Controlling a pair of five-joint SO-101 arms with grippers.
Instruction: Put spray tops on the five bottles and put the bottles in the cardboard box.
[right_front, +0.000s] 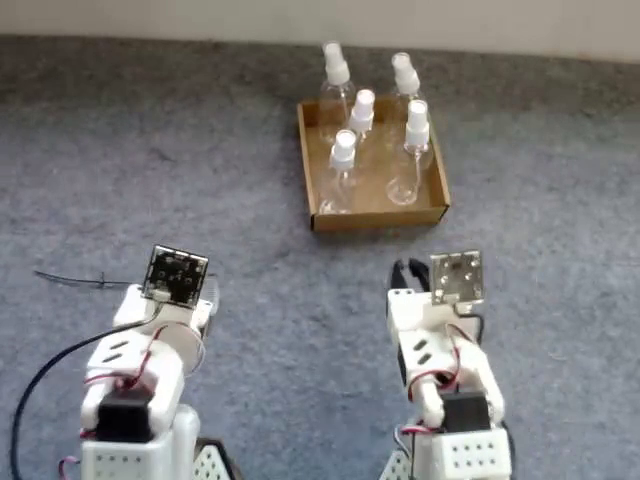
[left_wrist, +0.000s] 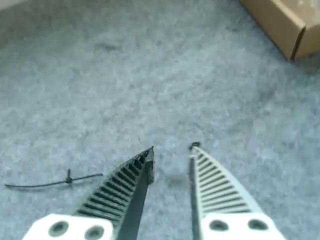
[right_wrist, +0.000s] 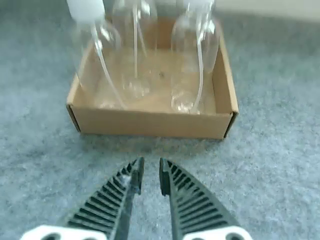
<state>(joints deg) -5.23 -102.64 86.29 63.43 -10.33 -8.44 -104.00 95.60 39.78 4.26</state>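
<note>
Counted five bottles (right_front: 342, 188), all clear, all upright inside the cardboard box (right_front: 380, 216). Saw a white spray top (right_front: 345, 147) on each. Noted two by box's far wall, one approx mid, two nearer front wall; couldn't tell whether any touched its neighbour. Made out thin dip tubes (right_wrist: 136, 50) inside three of them in right wrist view. Placed box on grey carpet (right_front: 150, 130), across from both arms, closer to right arm (right_front: 445, 370) than left arm (right_front: 150, 370).

Found right gripper (right_wrist: 150, 172) low over carpet just in front of box's front wall, aimed straight at it, not touching. Saw its fingers (right_wrist: 112, 200) parted by a narrow slit only, w/ nothing btwn them. Found left gripper (left_wrist: 171, 159) well apart from box, off toward robot's left; caught one box corner far off in left wrist view. Saw its fingers (left_wrist: 215, 185) spread wider than right's, gripping nothing over bare carpet.

Spotted thin black cable tie (left_wrist: 55, 181) flat on carpet near left gripper, on side away from box. Noted red & black wires (right_front: 148, 362) looped over each arm's upper joints, plus one black cable (right_front: 45, 375) trailing off left arm toward table's near edge.
</note>
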